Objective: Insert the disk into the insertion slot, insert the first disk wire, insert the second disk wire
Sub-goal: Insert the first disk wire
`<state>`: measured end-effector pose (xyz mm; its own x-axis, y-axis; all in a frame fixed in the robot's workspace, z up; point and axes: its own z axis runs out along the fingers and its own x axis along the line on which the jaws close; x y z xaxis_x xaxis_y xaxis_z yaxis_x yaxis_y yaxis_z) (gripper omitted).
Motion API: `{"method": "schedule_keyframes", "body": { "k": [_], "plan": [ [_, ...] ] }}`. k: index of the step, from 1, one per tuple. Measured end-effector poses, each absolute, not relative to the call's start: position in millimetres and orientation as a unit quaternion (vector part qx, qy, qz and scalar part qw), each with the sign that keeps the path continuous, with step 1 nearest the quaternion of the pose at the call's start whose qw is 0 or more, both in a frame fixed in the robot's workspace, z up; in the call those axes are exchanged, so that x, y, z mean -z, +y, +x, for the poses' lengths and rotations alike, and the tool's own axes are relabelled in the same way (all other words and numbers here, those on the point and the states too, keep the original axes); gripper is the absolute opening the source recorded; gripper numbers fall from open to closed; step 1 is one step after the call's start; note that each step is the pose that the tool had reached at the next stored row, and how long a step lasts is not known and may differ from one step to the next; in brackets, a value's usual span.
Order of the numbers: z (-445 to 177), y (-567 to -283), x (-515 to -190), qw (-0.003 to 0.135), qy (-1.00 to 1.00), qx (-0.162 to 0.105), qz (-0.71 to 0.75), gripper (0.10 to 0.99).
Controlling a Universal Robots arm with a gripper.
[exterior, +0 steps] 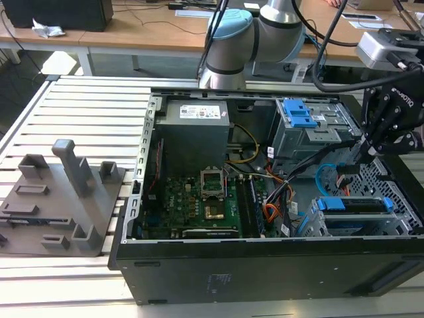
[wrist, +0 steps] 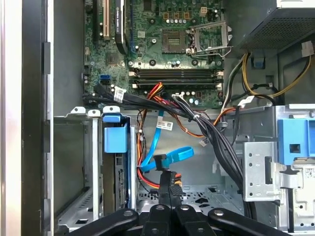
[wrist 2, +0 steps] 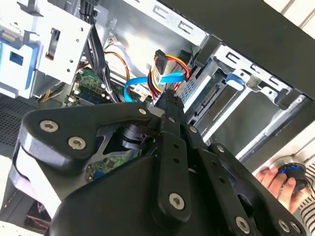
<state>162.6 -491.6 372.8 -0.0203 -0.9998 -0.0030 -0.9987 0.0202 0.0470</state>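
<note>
Single arm with blue-capped joints, standing behind the claw and reaching over to it. The gripper hangs from the wrist and points steeply downward. In both wrist views the two fingers are drawn together, tips pinched on a black wire plug held just ahead of them, and the outer linkage bars are splayed wide on either side.

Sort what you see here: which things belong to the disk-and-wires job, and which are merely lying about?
In the job: disk, seated in the insertion slot; black plug with red and yellow wires, held by the gripper, jaws shut.
Lying about: grey fixture beside the case; power supply; upper bay with blue latch.
</note>
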Motion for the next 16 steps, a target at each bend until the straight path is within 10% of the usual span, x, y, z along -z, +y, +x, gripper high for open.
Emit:
{"method": "schedule_keyframes", "body": {
  "k": [16],
  "plan": [
    [155.3,-490.8,-363.6,0.017,-0.715,0.016,0.699,0.302]
  ]
}}
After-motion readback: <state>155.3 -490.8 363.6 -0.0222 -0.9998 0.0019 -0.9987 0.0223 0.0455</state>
